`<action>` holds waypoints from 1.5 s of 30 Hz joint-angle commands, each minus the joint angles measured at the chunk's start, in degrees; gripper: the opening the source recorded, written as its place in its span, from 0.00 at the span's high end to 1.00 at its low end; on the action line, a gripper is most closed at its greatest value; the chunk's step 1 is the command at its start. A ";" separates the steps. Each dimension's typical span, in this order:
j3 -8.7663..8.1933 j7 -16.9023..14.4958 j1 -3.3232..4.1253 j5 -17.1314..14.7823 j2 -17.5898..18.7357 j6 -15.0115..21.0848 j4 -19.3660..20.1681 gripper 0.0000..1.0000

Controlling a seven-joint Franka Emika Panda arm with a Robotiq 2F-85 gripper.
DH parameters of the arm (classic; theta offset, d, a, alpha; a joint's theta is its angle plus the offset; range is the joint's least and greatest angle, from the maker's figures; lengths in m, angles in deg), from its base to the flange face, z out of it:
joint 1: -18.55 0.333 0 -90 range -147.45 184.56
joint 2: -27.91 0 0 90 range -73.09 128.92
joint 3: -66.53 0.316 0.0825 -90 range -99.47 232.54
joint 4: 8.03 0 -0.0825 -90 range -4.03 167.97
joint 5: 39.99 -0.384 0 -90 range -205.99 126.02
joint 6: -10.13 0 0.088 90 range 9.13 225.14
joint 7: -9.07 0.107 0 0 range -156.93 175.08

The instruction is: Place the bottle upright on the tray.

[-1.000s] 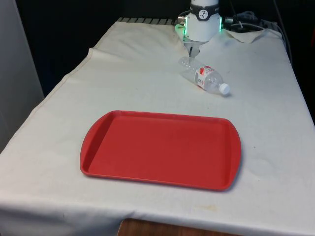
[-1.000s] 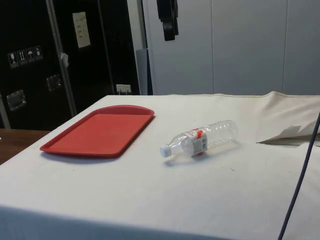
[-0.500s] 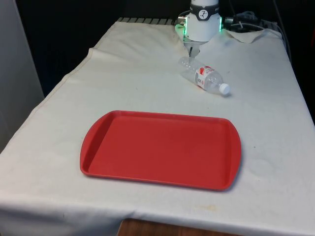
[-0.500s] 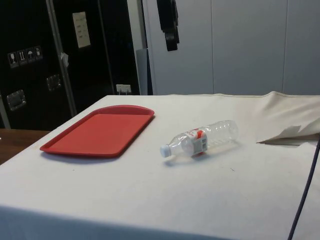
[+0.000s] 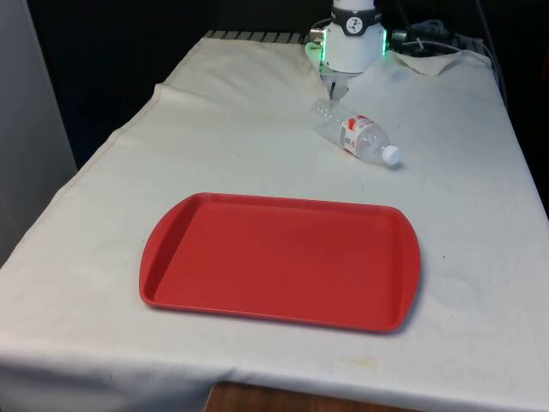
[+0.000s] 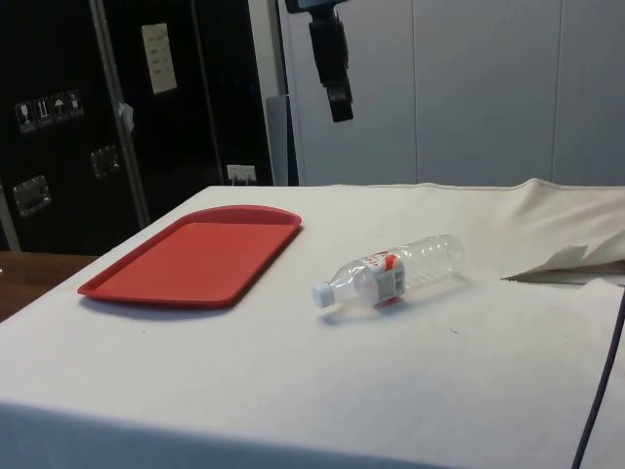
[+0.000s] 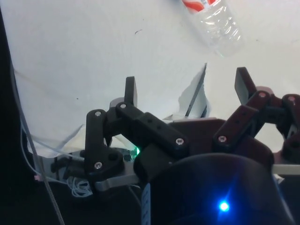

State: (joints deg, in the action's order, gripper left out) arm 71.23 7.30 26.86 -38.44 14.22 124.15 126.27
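Note:
A clear plastic bottle [image 5: 356, 134] with a red-and-white label and a white cap lies on its side on the white cloth, beyond the tray's far edge. Its cap points towards the tray side, as the side view shows on the bottle [image 6: 391, 274]. The red tray [image 5: 279, 257] lies flat with nothing on it, and shows again as the tray [image 6: 195, 256] in the side view. My gripper [image 6: 341, 112] hangs high above the table, up and a little tray-ward of the bottle. In the wrist view my gripper [image 7: 186, 84] stands open and holds nothing, with the bottle [image 7: 213, 21] beyond its fingers.
A raised fold of the cloth [image 6: 566, 259] lies behind the bottle towards the robot's end. A dark cable [image 6: 598, 391] hangs at the side view's right edge. Bare cloth surrounds the tray on all sides.
In the side view the gripper has come down. Bottle and tray have not moved.

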 commanded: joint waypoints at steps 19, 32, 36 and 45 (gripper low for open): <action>2.12 0.40 0.00 2.64 5.84 0.97 -1.55 0.00; 2.81 0.06 0.11 3.90 10.20 0.57 -3.32 0.00; 3.09 -0.06 0.11 4.13 10.94 0.57 -3.38 0.00; 3.50 -0.46 0.06 4.87 12.20 0.74 -3.21 0.00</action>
State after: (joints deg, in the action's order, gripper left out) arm 74.67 6.78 26.86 -33.97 26.37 124.90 123.01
